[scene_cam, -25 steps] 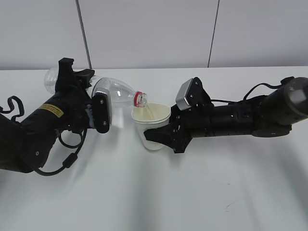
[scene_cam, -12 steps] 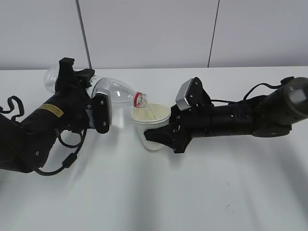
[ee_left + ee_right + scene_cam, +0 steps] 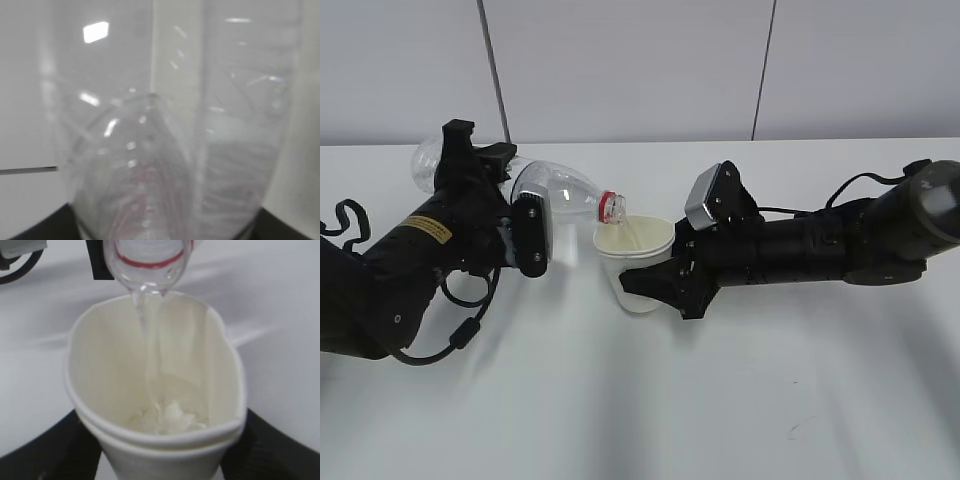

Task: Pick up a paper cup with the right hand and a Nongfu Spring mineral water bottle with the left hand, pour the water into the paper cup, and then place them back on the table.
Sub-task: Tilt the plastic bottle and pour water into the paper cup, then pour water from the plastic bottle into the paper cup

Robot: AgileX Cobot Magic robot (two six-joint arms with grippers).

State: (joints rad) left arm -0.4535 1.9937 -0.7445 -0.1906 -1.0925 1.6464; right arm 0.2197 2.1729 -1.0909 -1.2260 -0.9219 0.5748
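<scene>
Pouring under way: left hand (image 3: 525, 235) gripping tilted Nongfu Spring mineral water bottle (image 3: 555, 190), mouth over paper cup (image 3: 637, 262); right hand (image 3: 655, 285) clasping cup above table (image 3: 720, 400). Water (image 3: 150, 355) streaming in. Next: righting bottle, setting both down.

One paper cup (image 3: 638, 268) — one water bottle (image 3: 555, 195) — two robot arms.

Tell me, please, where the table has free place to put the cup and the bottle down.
Bare table lies in front of both arms, and behind the right arm toward the wall. It is crowded in the middle, where the bottle pours into the paper cup.
</scene>
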